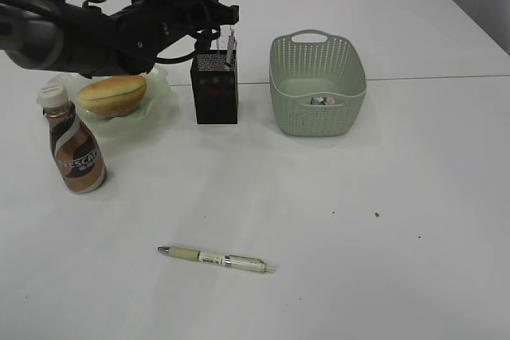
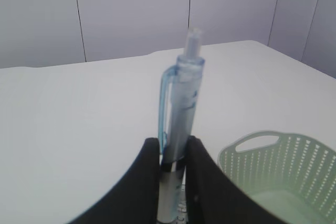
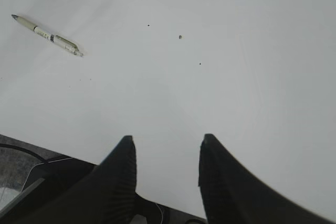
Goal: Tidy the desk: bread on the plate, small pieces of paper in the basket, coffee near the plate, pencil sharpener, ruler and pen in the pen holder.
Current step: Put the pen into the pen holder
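Above the pen holder — left jaws pinch a blue pen

My left end effector pinches clear blue pen upright between black fingers. Green basket lower right. White counter behind, grey wall panels beyond.

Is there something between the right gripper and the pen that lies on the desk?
Nothing visible. The right gripper is open and empty, and only bare white desk lies between it and the pen, which lies alone, away from the other things.
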Robot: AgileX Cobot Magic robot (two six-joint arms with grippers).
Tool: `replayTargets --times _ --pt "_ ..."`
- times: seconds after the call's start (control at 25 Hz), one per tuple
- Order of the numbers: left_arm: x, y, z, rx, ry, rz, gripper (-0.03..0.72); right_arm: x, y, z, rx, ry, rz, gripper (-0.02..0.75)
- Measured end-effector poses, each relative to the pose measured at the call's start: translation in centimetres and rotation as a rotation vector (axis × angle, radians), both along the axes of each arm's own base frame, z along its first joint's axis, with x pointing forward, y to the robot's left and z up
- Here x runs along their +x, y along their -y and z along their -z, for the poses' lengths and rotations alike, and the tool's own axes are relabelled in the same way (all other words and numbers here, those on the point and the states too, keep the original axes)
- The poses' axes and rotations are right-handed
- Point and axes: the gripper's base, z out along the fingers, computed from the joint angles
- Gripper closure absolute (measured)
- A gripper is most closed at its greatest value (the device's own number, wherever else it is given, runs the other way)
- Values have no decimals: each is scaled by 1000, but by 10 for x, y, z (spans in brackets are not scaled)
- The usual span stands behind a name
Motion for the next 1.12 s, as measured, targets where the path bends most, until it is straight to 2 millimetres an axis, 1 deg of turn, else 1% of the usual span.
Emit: replayTargets --times 0.24,0.36,0.56,0.8,0.92,1.0,1.12 --pt "14 7 27 0 -30 -1 612 0 0 0 0 0 0 442" --pt "19 9 38 2 -42 -1 612 0 0 0 0 0 0 442" --pt "20 10 47 6 -56 -2 612 0 1 0 -11 5 4 442" --pt "20 11 49 17 -74 7 596 1 2 0 -26 12 9 443" --pt "20 11 50 21 -85 9 566 1 3 0 -28 13 10 443" --pt "20 11 50 21 -86 10 532 1 3 0 -28 13 10 442" --pt "20 11 50 21 -86 10 430 1 3 0 -28 13 10 443"
